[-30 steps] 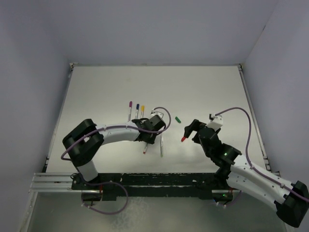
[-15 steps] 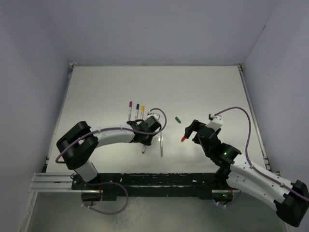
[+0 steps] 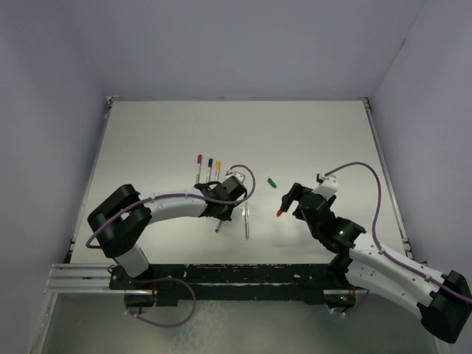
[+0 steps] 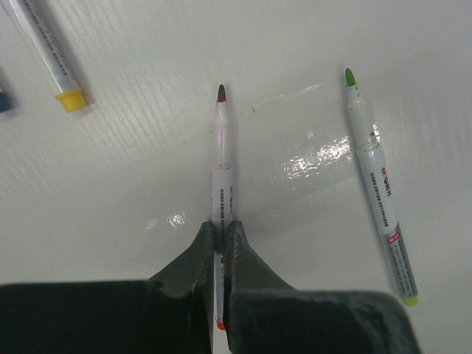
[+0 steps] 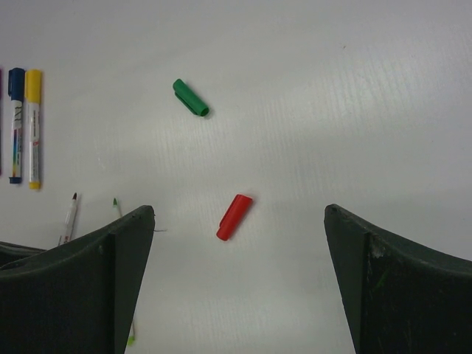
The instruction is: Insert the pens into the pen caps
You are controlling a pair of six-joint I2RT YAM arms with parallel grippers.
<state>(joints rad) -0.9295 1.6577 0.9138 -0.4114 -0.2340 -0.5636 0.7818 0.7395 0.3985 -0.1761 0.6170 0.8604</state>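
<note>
My left gripper (image 4: 220,226) is shut on the barrel of a white pen with a dark red tip (image 4: 221,147), which lies on the table pointing away from me. An uncapped green-tipped pen (image 4: 376,184) lies to its right. In the top view the left gripper (image 3: 222,212) sits over the red pen (image 3: 218,228), next to the green pen (image 3: 246,221). My right gripper (image 5: 240,210) hangs open above the red cap (image 5: 234,217), with the cap lying between its fingers and untouched. The green cap (image 5: 190,98) lies farther off.
Three capped pens lie side by side beyond the left gripper: purple (image 3: 199,164), blue (image 3: 209,167) and yellow (image 3: 217,168). The white table is bounded by walls at left, back and right. The arm bases stand along the near rail (image 3: 221,276).
The left gripper's jaws have closed onto the red-tipped pen, after the left arm shifted slightly left and toward me. The right arm has barely moved.
</note>
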